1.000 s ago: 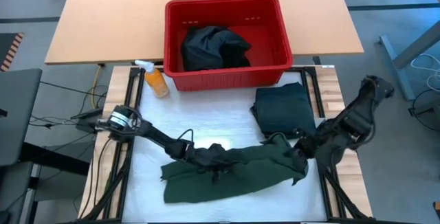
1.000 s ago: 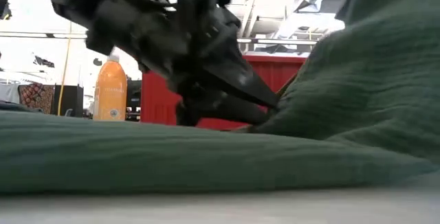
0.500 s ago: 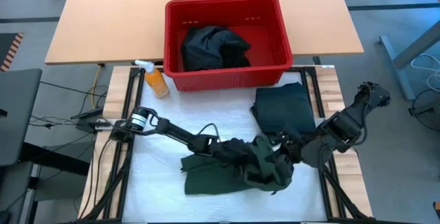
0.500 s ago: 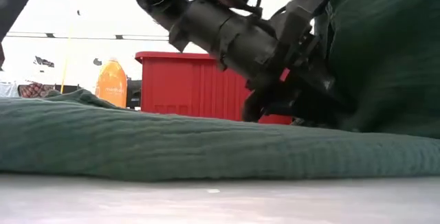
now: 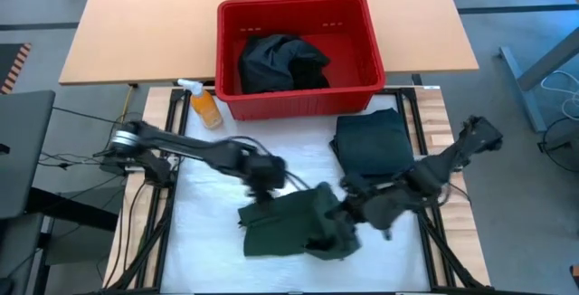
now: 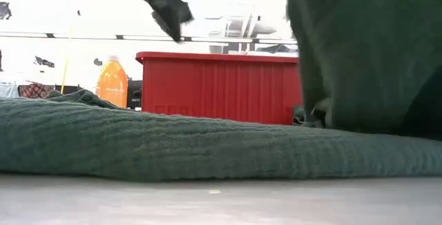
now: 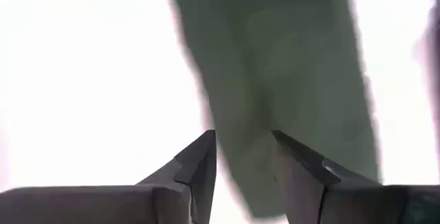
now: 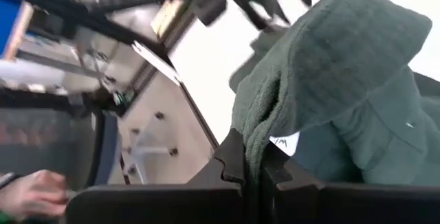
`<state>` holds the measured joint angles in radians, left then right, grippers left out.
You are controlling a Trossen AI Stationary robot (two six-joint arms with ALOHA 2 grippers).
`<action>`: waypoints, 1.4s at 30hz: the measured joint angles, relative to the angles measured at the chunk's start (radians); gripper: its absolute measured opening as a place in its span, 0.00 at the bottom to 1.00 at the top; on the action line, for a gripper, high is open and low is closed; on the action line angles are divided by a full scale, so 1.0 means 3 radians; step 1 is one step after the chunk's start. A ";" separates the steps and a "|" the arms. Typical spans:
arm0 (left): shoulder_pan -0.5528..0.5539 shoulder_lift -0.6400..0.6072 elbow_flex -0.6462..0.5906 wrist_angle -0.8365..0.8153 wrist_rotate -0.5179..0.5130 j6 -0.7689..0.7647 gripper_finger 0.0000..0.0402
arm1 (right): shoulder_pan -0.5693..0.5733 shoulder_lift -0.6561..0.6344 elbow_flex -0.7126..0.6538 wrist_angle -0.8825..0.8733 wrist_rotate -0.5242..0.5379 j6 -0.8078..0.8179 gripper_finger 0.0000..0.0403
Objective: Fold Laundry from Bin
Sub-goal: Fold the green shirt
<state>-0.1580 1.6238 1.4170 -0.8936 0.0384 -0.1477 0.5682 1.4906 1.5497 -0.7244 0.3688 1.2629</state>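
Now, line by line:

Bin: red bin sitting at the far side of the bench, holding a bunched black garment.

Spray bottle: orange spray bottle standing just beside the bin's left near corner (also showing in the low view, left of the bin wall).

Folded piece: dark folded garment lying flat on the bench just in front of the bin's right half.

Green garment: dark green garment lying rumpled near the middle of the bench's front half, its right end being lifted and doubled over toward the left; filling the foreground of the low view as a flat ribbed layer with a hanging fold at the right.

Label: small pale label showing on the green cloth in the right wrist view.

Right gripper: right gripper reaching in over the right end of the green garment, fingers pressing together on a fold of that cloth (cloth draping up and over from between them).

Left gripper: left gripper hovering just behind the garment's left part, fingers standing apart with nothing between them, green cloth lying beyond the tips.

Room: a person's hand showing at the edge of the right wrist view, off the bench.
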 joint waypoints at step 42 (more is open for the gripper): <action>0.0107 -0.0773 -0.2070 0.3361 0.0112 -0.1465 0.31 | -0.0775 0.0281 -0.0717 -0.0490 -0.0882 -0.0872 0.52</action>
<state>-0.1260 1.3920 0.7961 0.1146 0.0721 -0.5872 0.3357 1.5748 1.3346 -0.8715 0.1041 1.0013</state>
